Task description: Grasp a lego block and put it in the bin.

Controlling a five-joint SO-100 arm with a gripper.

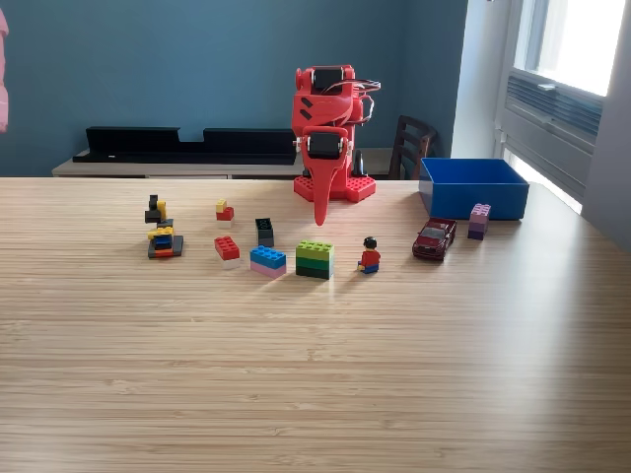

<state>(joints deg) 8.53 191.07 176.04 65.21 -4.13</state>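
The red arm stands folded at the table's far side, its gripper (pixel 321 212) pointing down at a slant with the jaws together and nothing between them. Several lego blocks lie in front of it: a green block (pixel 315 259), a blue-on-pink block (pixel 267 260), a red-and-white block (pixel 228 250), a black block (pixel 264 232), a small red-and-yellow block (pixel 225 211) and a mixed stack (pixel 162 232). A purple block (pixel 479 221) stands by the bin (pixel 472 187), the blue open box at the exterior view's right.
A lego minifigure (pixel 370 255) and a dark red toy car (pixel 434 238) sit between the green block and the bin. A chair (pixel 412 146) and a black shelf (pixel 187 143) stand behind the table. A pink strip (pixel 3 69) shows at the left edge.
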